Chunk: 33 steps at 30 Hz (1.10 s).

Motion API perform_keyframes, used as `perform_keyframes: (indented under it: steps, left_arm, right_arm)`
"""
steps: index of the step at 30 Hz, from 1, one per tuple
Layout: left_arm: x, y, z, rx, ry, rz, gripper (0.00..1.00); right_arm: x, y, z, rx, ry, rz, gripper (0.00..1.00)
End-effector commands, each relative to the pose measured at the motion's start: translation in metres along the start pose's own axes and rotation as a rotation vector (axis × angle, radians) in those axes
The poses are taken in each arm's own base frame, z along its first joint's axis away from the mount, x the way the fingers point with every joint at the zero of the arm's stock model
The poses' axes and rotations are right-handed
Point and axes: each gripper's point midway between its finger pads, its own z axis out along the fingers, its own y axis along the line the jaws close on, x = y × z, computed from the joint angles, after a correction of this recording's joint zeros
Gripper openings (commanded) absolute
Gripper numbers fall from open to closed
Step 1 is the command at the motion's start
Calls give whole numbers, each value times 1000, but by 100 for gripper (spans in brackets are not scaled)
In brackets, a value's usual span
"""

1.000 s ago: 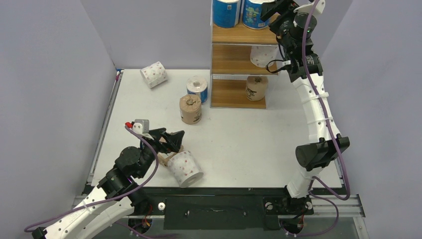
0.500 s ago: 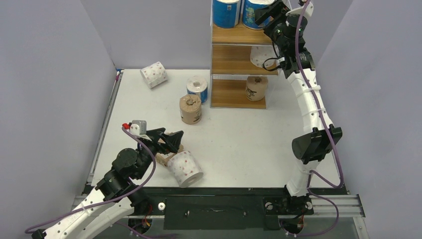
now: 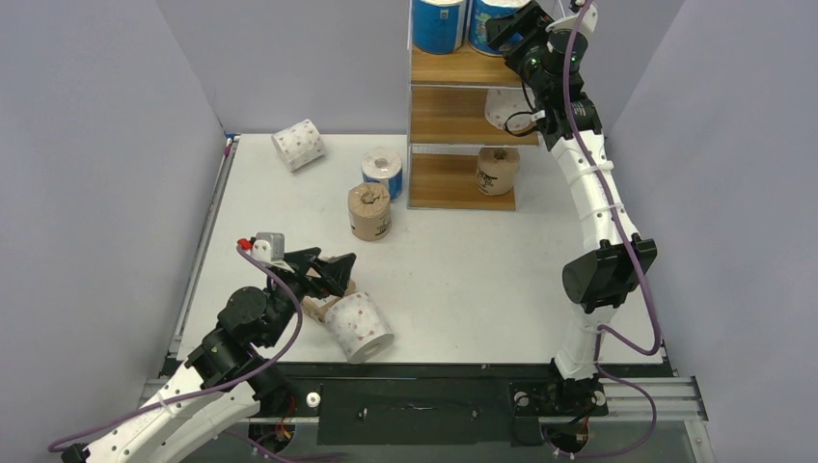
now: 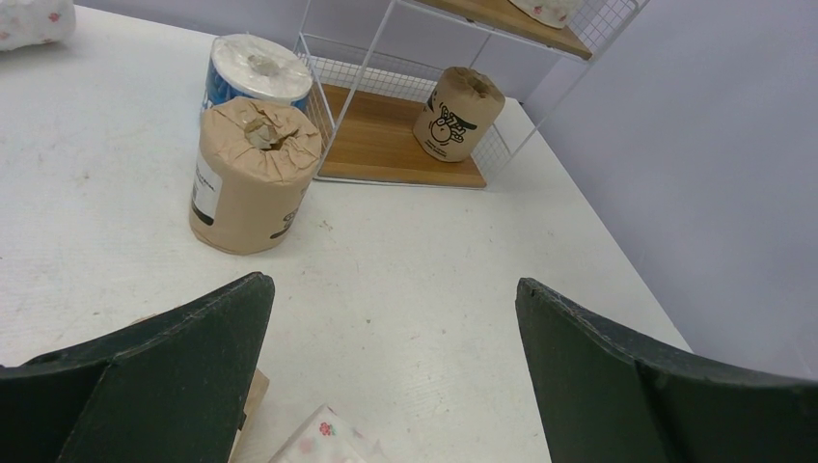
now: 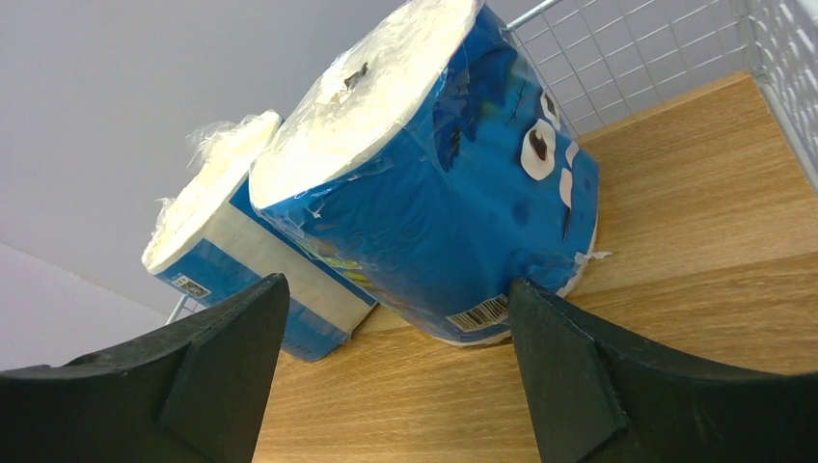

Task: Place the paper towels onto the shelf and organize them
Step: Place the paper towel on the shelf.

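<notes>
The shelf (image 3: 461, 68) stands at the table's back. Its top board holds two blue rolls (image 3: 439, 24) (image 3: 490, 27), the middle board a white dotted roll (image 3: 506, 106), the bottom board a brown roll (image 3: 497, 170). My right gripper (image 3: 508, 29) is open and empty at the top tier, with the nearer blue roll (image 5: 434, 183) just ahead of its jaws. My left gripper (image 3: 338, 273) is open and empty, low over a white dotted roll (image 3: 358, 326) and a brown roll (image 3: 321, 305) lying partly hidden under it.
On the table stand a brown roll (image 3: 369, 211) and a blue roll (image 3: 382, 172) left of the shelf. A white dotted roll (image 3: 298, 144) lies at the back left. Grey walls close in both sides. The shelf's wire mesh (image 5: 666, 48) lies behind the blue rolls.
My right arm has swung left and brought its open gripper closer to the blue rolls on the top tier. My left gripper has barely shifted.
</notes>
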Motion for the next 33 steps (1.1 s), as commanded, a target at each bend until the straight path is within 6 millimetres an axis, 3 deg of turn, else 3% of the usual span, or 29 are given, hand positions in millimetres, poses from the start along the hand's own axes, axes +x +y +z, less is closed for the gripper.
perform_keyframes:
  steps: [1,21,33]
  left_arm:
    - [-10,-8,3,21,-34,-21,96]
    - [-7,-9,9,19,-24,-18,96]
    - [-6,-10,10,22,-24,-19,96]
  right_arm:
    - [-1,11,6,-57,-10,-2,79]
    - [19,18,15,-102,54,66,78]
    - [17,20,13,-109,58,81,78]
